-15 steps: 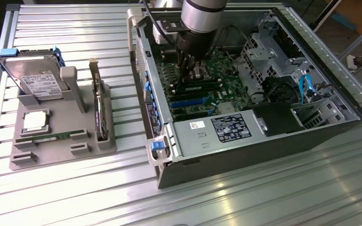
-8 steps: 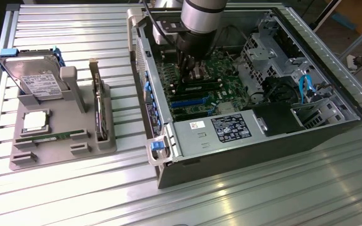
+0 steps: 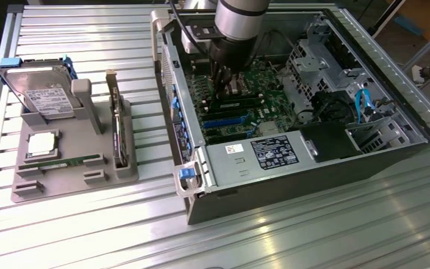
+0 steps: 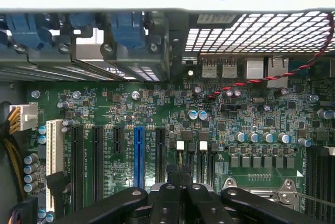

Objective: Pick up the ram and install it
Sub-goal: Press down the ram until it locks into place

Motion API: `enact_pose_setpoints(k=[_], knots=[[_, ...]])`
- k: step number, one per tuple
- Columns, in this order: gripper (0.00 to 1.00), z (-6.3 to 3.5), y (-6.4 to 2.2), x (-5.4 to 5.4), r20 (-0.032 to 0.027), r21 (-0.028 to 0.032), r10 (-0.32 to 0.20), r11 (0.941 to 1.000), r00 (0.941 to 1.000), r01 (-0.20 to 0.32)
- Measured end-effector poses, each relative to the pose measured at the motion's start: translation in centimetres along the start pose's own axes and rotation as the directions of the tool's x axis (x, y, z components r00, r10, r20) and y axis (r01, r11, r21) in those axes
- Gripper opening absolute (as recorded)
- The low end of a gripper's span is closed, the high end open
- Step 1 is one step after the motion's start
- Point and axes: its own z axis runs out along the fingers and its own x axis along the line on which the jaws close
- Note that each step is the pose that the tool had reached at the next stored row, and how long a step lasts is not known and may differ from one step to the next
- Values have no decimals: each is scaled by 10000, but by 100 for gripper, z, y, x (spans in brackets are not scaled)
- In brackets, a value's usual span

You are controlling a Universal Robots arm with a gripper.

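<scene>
- Exterior view: the tool [image 3: 223,84] hangs low inside the open computer case [image 3: 275,185], directly over the motherboard [image 3: 267,95]. We read its fingers as pressed together, with nothing between them.
- Exterior view: a remaining ram stick stands on edge behind the empty front slot of the grey tray [image 3: 73,182] on the table [image 3: 312,235]. It sits just in front of the processor [image 3: 42,144], near the hard drive [image 3: 40,92] and the expansion card [image 3: 118,129], and well apart from the tool.
- We judge the pick-up as done, since a stick rests in its socket on the board while the closed tool is over it.
- Wrist view: the tool [image 4: 180,182] shows both fingers closed against each other above the board, beside the blue slot [image 4: 139,156] and the black card slots.
- Wrist view: long dark slots [image 4: 319,177] run along the board's edge. We take these for the memory sockets, though we cannot tell whether their latches stand open.
- For a clean grasp, we advise gripping the stick across its thin faces near mid-length, clear of the tray walls.
- For seating, we advise keeping the stick upright, parallel to its socket, and pressing evenly at both ends.
</scene>
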Motion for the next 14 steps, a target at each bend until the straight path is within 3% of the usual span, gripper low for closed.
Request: enact_pose_setpoints(k=[14], knots=[[11, 28, -1, -1, -2, -1, 0, 10000, 10000, 0]])
